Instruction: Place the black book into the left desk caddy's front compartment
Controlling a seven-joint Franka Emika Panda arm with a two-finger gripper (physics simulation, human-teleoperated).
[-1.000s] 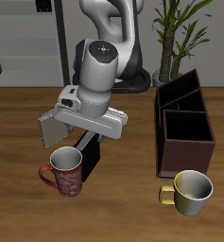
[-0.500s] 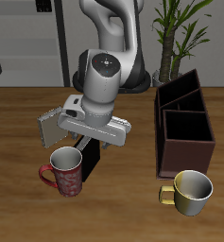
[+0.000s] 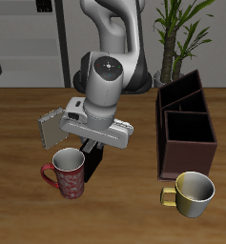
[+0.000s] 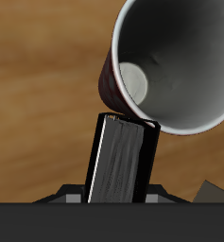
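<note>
Wooden tabletop fills the scene, shelving and a potted plant (image 3: pixel 181 29) at the back, and the Franka arm leans low over the near part of the table. Directly beneath the gripper (image 3: pixel 93 151) stands the black book (image 3: pixel 92 160), upright on its edge, pale page edge showing in the wrist view (image 4: pixel 118 161). The hand sits right over the book's top, presumably lined up to take it by its thin faces, and the fingers themselves are visible in both views, straddling the book's top, close against it on either side.

Right beside the tool, pressed close to the book, is a red patterned mug (image 3: pixel 66 172); its white rim crowds the book's top corner in the wrist view (image 4: pixel 175 61), touching or nearly so. That, I'd judge, is why the approach comes straight down: little room to the mug's side.

Well away from the gripper waits the left desk caddy (image 3: pixel 186 124), dark maroon, dividers visible, open top ready. A yellow mug (image 3: pixel 192 192) stands just in front of it. The book is not yet carried; the lift and the crossing remain.
</note>
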